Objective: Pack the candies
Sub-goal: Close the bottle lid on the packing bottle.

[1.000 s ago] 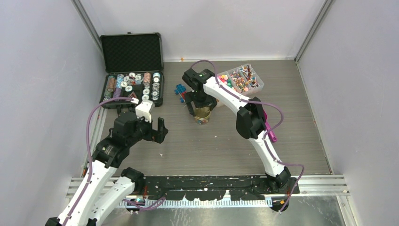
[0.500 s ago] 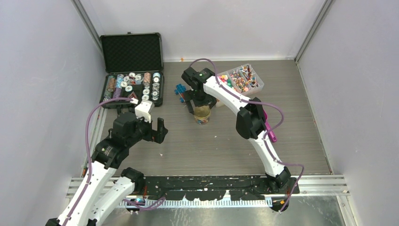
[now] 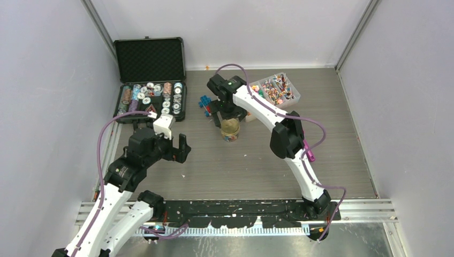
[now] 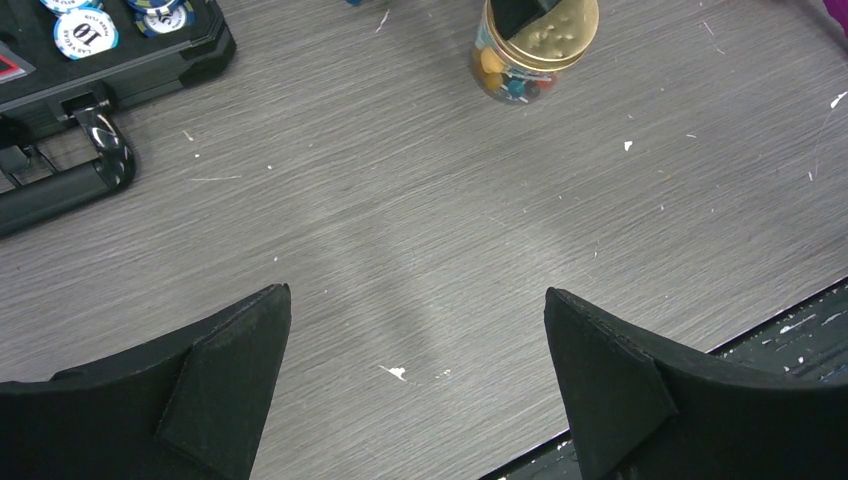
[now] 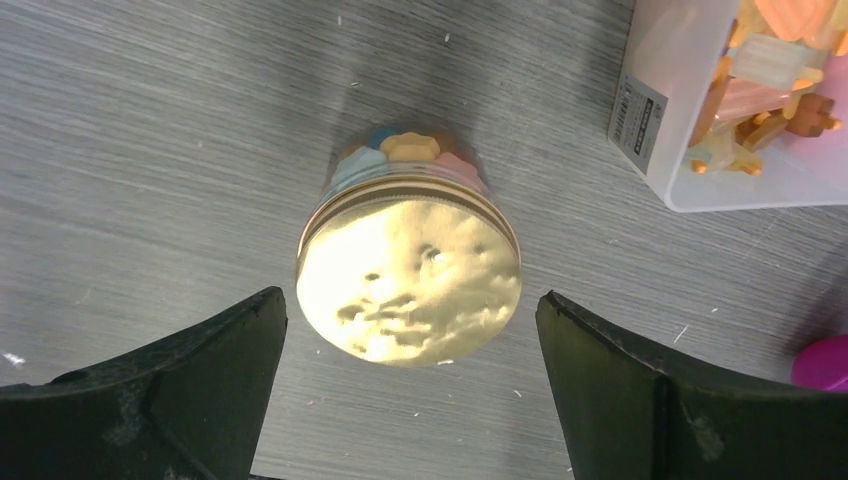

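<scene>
The right hand (image 5: 410,305) hovers wide open, holding nothing, a finger either side of the small clear jar with crinkled gold lid (image 3: 230,130). Multicoloured candies (image 5: 410,147) sit inside it; more fill the clear plastic tub (image 5: 680,120) nearby. Best lift straight up, clipping neither. The left hand (image 4: 415,310) gapes empty above the grey counter (image 4: 400,200).

White-and-black left arm (image 3: 108,197) folded near, white-and-black right arm (image 3: 297,167) reaching far.
In the top view, the left arm rises from 7 o'clock and bends toward 1 o'clock. Its black two-finger left gripper (image 4: 417,295) looks right and partly down, fingers wide apart. The right arm climbs from 5 o'clock, then turns at the elbow toward 10 o'clock. The black right gripper (image 5: 410,300) points straight down at 12 o'clock, fingers also spread.
</scene>
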`<state>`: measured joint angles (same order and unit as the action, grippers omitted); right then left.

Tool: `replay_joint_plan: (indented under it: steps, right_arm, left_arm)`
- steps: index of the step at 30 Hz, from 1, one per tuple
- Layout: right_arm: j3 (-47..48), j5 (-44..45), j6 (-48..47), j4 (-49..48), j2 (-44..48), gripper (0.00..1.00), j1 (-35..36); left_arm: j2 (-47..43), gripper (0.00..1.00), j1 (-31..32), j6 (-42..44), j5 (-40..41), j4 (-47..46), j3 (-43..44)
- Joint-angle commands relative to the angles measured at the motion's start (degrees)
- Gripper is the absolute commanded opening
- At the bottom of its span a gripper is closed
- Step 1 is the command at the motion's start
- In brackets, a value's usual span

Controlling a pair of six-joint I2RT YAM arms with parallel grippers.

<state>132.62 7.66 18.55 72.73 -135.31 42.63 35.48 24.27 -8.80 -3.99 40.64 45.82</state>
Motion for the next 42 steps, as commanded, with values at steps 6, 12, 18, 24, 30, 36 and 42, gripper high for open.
replay_joint_plan:
  steps: [6, 12, 18, 24, 30, 36, 42]
  right_arm:
    - [-8.23, -2.03, -0.14, -8.96, 14.54, 0.98, -0.27]
    - [-17.2, -4.67, 0.15, -15.54, 18.0, 0.89, -3.62]
    - [-24.9, -10.54, 1.21, -23.56, 20.66, 0.64, -7.32]
    - [-27.46, -13.26, -0.03, -25.86, 19.83, 0.43, -9.57]
    - [-28.58, -17.57, -1.6, -26.69, 18.87, 0.33, -10.48]
    - [-30.95, -17.82, -1.33, -28.21, 18.64, 0.29, -10.68]
    - [-34.02, -19.84, -1.06, -29.06, 18.06, 0.22, -11.6]
  left_arm:
    - [-0.68, 1.0, 0.16, -5.05, -2.81, -3.77, -1.14]
    - [6.94, 0.94, 0.11, -16.37, -9.81, -10.2, 0.57]
    - [19.17, 0.82, 0.07, -27.13, -13.35, -24.86, -1.43]
    - [29.15, 0.74, 0.13, -32.31, -9.49, -40.81, -3.86]
    - [40.29, 0.67, 0.08, -32.57, -9.02, -50.08, -3.35]
    - [49.99, 0.58, 0.15, -32.27, -13.94, -56.1, -1.24]
    - [57.68, 0.54, 0.16, -26.16, -16.46, -54.63, 2.88]
